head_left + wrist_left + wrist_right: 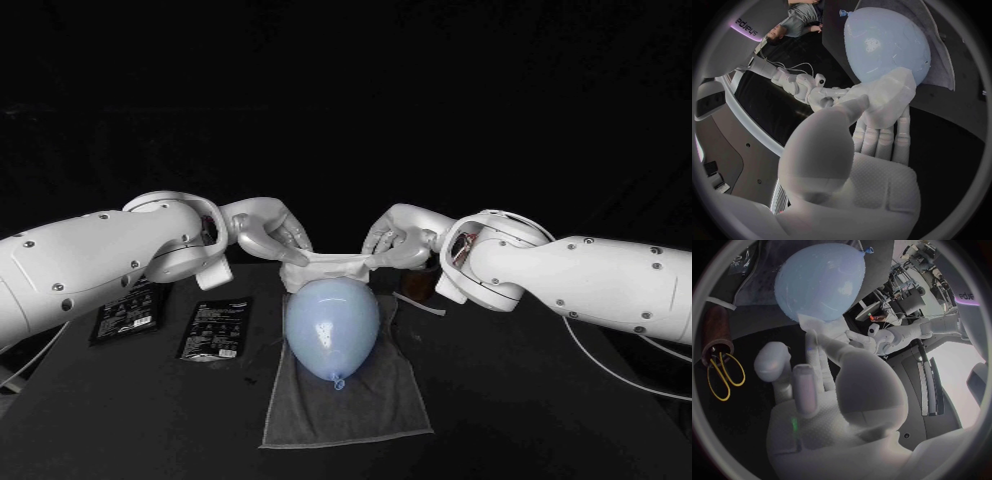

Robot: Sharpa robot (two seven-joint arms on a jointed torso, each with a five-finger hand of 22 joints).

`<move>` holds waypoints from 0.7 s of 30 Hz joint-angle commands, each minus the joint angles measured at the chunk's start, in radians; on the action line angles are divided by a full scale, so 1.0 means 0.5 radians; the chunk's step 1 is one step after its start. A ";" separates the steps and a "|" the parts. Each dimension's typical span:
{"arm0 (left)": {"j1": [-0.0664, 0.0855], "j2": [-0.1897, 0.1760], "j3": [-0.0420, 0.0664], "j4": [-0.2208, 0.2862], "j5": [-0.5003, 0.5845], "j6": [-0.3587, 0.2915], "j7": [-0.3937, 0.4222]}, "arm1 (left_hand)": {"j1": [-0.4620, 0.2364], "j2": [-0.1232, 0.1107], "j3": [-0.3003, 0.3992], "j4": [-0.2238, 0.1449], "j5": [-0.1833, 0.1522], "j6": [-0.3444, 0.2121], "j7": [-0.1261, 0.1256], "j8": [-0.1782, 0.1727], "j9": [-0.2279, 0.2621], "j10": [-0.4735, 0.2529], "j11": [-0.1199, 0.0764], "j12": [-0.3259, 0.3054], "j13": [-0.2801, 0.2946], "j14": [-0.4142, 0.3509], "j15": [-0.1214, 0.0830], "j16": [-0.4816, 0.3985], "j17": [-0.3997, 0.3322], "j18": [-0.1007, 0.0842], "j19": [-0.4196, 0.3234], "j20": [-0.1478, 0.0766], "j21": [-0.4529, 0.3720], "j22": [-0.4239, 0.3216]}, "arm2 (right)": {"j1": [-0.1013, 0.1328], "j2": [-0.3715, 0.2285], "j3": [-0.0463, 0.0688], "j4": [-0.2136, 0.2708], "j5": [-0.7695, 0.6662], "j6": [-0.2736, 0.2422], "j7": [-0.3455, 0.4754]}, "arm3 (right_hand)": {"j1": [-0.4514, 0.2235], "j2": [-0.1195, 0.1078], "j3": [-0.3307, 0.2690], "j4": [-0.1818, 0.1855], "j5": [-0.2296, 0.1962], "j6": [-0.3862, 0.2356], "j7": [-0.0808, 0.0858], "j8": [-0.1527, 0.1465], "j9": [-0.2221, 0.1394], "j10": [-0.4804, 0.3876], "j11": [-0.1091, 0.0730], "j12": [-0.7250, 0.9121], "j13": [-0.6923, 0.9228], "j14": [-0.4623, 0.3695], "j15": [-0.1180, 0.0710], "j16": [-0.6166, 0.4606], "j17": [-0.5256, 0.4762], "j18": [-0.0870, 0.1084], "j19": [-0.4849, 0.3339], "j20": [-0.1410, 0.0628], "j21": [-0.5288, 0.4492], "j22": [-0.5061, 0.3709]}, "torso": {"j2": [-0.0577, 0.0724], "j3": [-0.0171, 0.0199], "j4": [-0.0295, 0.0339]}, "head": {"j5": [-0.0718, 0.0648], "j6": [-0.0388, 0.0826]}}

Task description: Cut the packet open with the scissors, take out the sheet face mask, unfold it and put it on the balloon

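Left hand (274, 232) and right hand (397, 238) each pinch an end of the limp white sheet face mask (329, 268) above the pale blue balloon (333, 320); the mask looks thin, slippery and easily torn, best gripped gently at its edges.

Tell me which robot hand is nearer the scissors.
Right. The right robot hand holds the mask just beside the scissors; the left robot hand is across the balloon from them.
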 commanded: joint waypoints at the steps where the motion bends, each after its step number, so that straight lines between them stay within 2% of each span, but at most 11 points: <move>1: -0.007 -0.005 0.001 0.014 -0.023 -0.098 0.052 | 0.015 -0.002 -0.010 -0.006 0.005 -0.006 0.009 0.006 0.003 -0.012 0.003 -0.006 -0.001 0.003 -0.010 -0.008 -0.003 0.037 0.003 -0.015 0.008 0.004 | -0.003 -0.006 0.001 0.000 -0.096 -0.094 0.014 | 0.005 -0.019 0.011 -0.009 0.005 0.016 -0.003 0.010 0.004 0.021 -0.005 -0.009 0.004 0.102 -0.015 0.008 0.005 0.006 0.021 -0.001 0.013 0.089 | -0.002 0.0007 -0.001 | -0.002 -0.002; 6: -0.012 0.000 0.001 0.004 -0.022 -0.133 0.068 | 0.015 -0.002 -0.011 -0.006 0.005 -0.006 0.009 0.006 0.003 -0.012 0.003 -0.006 -0.001 0.004 -0.010 -0.008 -0.003 0.037 0.002 -0.015 0.008 0.004 | -0.005 -0.006 0.001 -0.014 -0.102 -0.136 0.030 | 0.005 -0.018 0.019 -0.009 0.005 0.021 -0.007 0.014 0.008 0.035 -0.008 -0.008 0.006 0.104 -0.018 0.010 0.010 0.001 0.031 -0.003 0.045 0.102 | -0.001 0.0022 -0.002 | -0.002 0.001; 12: -0.013 0.027 0.004 -0.051 -0.001 -0.171 0.092 | 0.016 0.000 -0.013 -0.005 0.006 0.001 0.010 0.009 0.004 -0.010 0.004 -0.004 -0.002 0.010 -0.011 -0.007 -0.005 0.038 0.004 -0.017 0.017 0.009 | 0.003 0.018 0.004 -0.074 -0.087 -0.168 0.050 | 0.005 -0.017 0.022 -0.009 0.005 0.022 -0.008 0.015 0.009 0.039 -0.009 -0.008 0.007 0.104 -0.019 0.011 0.012 -0.003 0.040 -0.004 0.070 0.112 | 0.002 0.0030 -0.004 | -0.003 0.001; 21: 0.004 0.128 0.020 -0.203 0.054 -0.125 0.114 | 0.021 -0.001 -0.013 -0.007 0.006 0.004 0.011 0.009 0.004 -0.008 0.004 -0.002 -0.002 0.013 -0.012 -0.007 -0.006 0.039 0.004 -0.020 0.024 0.013 | 0.046 0.094 0.008 -0.219 0.022 -0.143 0.053 | 0.005 -0.017 0.025 -0.009 0.005 0.023 -0.009 0.016 0.011 0.042 -0.010 -0.009 0.007 0.105 -0.020 0.011 0.012 -0.005 0.043 -0.005 0.078 0.115 | 0.002 0.0025 -0.002 | -0.012 -0.003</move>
